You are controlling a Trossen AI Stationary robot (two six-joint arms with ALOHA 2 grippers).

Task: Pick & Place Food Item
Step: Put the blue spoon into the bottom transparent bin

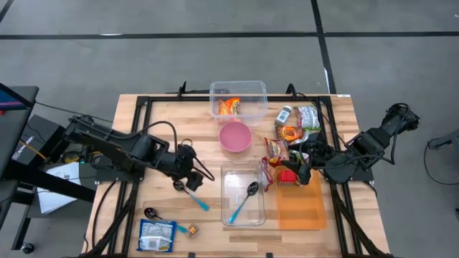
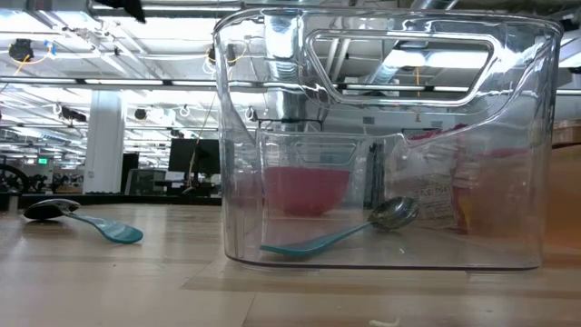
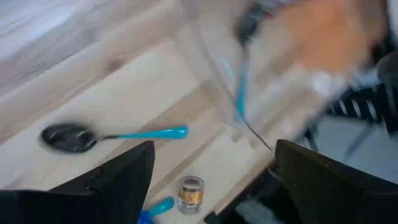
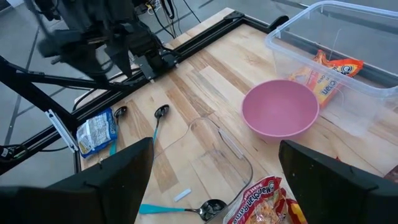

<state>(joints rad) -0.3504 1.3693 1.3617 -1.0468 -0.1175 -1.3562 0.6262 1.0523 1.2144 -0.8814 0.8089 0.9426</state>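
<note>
A pink bowl (image 1: 235, 136) and a clear bin (image 1: 242, 195) are seen between both spread, empty end effectors, left (image 1: 188, 183) and right (image 1: 295, 166). Snack packets (image 1: 277, 150) are crowded just beside the right end effector.

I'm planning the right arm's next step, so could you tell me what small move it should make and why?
Probably lower the open right tool onto the red snack packet beside it: nothing is held yet, and the clear bin holding a spoon stands just alongside.

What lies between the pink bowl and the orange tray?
In the high view, snack packets lie between the round pink bowl and the flat orange tray.
</note>
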